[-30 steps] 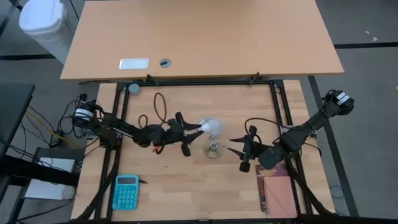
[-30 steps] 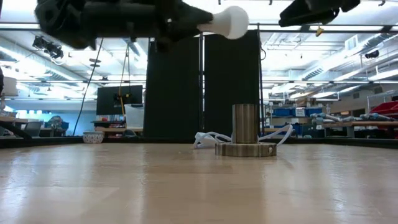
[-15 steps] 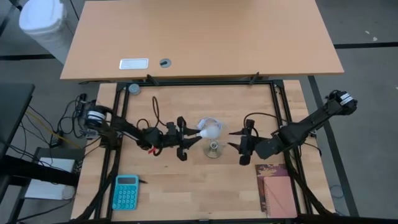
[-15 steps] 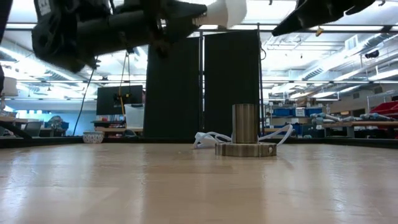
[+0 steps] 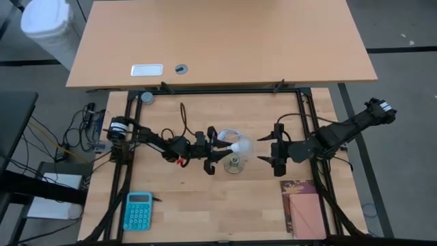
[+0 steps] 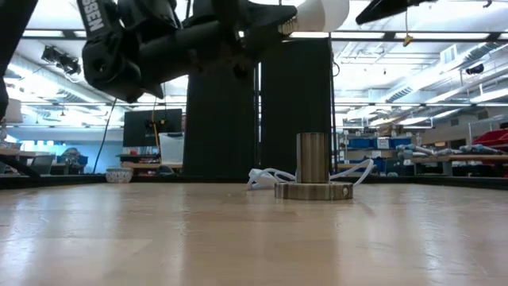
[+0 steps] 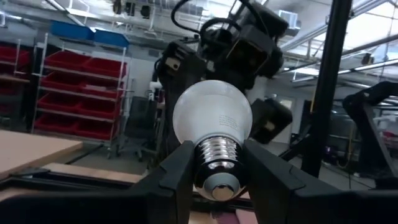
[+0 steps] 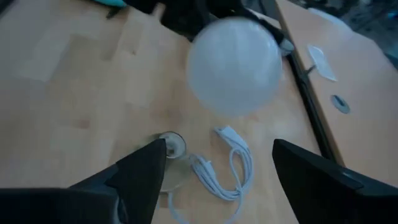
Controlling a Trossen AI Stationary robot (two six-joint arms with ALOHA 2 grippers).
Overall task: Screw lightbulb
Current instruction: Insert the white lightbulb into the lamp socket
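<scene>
**Bulb held in the air between two grippers, above the socket**

The small white pear-shaped lightbulb [image 5: 237, 146] hangs above the table, clear of the wood, with its grey threaded screw base [image 7: 216, 163] clamped between the two dark fingers [image 7: 179, 174] of the left gripper [image 5: 220, 148]. Its frosted globe points away from that gripper, toward the other arm. In the low view the lightbulb [image 6: 321, 14] sits at the very top edge, well above everything on the table.

Facing the globe, just beyond it, is the right gripper [image 5: 274, 150], with its fingers spread wide and nothing between them. In its wrist view the lightbulb [image 8: 235, 65] fills the space ahead of the two parted fingers [image 8: 140, 171] without touching either.

Below the left gripper's tip stands the short silvery metal socket on a round flat base [image 6: 313, 169], upright on the light wooden table [image 5: 198, 198]. A coiled white cable [image 8: 231, 171] lies on the wood just beside the socket, on the side away from the low camera.

Farther from the left gripper, toward the near table edge, lies a small teal calculator [image 5: 138, 210]. Near the right gripper, also at the near edge, lies a reddish-brown notebook [image 5: 302, 204].
</scene>
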